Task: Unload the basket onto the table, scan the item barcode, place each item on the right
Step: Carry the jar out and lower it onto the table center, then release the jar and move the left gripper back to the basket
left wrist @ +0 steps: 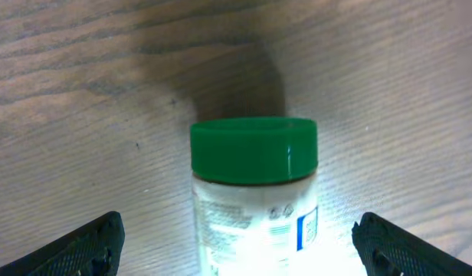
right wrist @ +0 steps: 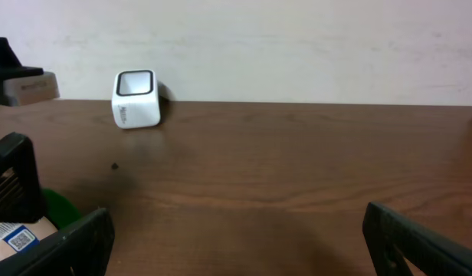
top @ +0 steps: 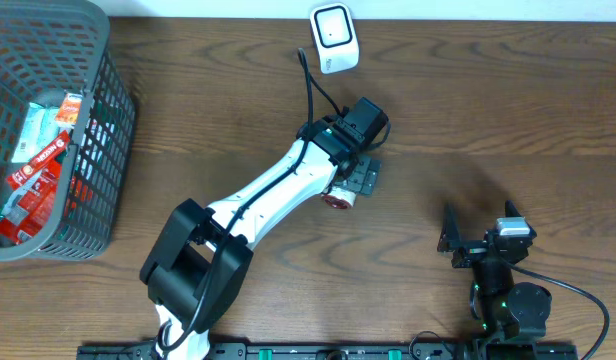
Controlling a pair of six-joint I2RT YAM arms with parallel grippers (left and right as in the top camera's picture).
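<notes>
Item under inspection: a jar with a green lid. It is lying on its side on the wooden table, near the middle, with its pale printed label facing up.

Left gripper: it is hanging directly over the jar with its jaws spread wide. In the left wrist view both fingers are standing clear of the jar's sides, with bare table showing in each gap. The jar is released, not grasped.

Right gripper: it is held raised near its own base at the right front of the table, jaws wide apart and grasping nothing.

The white scanner is standing at the far edge of the table, well apart from the jar.

A grey basket is sitting at the left end, holding red-and-white packets.
</notes>
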